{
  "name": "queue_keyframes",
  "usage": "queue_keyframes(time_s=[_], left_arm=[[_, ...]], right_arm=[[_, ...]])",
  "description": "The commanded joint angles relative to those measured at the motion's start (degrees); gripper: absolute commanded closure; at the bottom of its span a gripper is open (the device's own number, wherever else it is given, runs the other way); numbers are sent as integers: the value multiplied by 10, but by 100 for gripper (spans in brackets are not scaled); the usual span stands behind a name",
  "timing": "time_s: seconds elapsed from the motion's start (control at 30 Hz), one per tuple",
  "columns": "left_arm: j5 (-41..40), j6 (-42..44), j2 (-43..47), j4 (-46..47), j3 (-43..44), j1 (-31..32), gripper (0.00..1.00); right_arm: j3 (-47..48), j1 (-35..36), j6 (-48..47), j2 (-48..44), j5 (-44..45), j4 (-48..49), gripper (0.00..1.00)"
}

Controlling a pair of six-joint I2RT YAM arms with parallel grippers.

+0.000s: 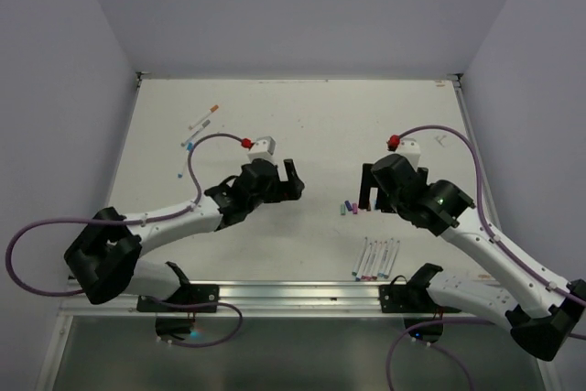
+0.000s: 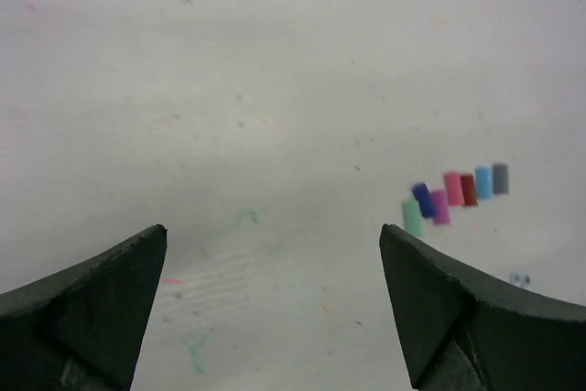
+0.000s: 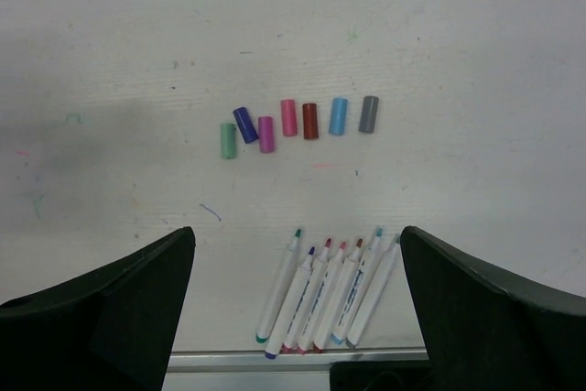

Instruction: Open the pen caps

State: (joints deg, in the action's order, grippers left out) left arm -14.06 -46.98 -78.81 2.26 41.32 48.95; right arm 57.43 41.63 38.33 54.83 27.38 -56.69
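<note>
Dropping carelessly, the open, empty right hand (image 1: 369, 190) could scatter loose pen caps (image 3: 298, 121) at its 8 o'clock; the left hand (image 2: 273, 231) gapes empty too.

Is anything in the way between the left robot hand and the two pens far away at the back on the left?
Nothing lying on the table blocks the way from the left gripper to the orange-ended pen or the blue-ended pen. Only the arm's own purple cable loops close beside the blue-ended one and might brush it.
</note>
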Motion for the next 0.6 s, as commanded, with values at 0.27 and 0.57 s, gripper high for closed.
queue_keyframes(time_s=[0.27, 0.57], left_arm=[[44, 196, -9, -106, 82, -344, 1], [58, 255, -122, -32, 114, -440, 2]], right_arm=[[-11, 0, -33, 57, -72, 117, 1], [-11, 0, -85, 151, -114, 163, 1]])
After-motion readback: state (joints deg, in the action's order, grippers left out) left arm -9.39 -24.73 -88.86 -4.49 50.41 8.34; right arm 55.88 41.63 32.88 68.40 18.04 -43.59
